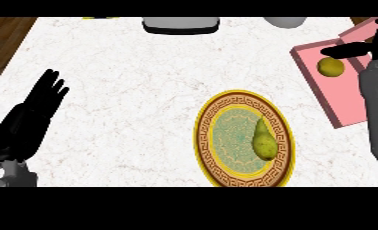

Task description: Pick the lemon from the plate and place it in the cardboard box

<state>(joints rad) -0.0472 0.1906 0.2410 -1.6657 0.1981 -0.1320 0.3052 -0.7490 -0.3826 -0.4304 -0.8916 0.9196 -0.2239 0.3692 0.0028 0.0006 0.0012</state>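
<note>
My right robot hand (347, 50) hangs over the far right of the desk (133, 74), above the pink box (332, 94). Its dark fingers are stretched out flat and hold nothing. The lemon (331, 67) lies inside that box, just beneath my fingers and apart from them. Nearer to me, right of the middle, stands the ornate yellow-rimmed plate (221, 119), with a green pear (264, 140) lying on its right half. My left robot hand (33, 114) rests at the left edge, fingers straight and pointing away from me, empty. At the far edge sit a grey object (181, 24) and a pale round one (285, 22).
</note>
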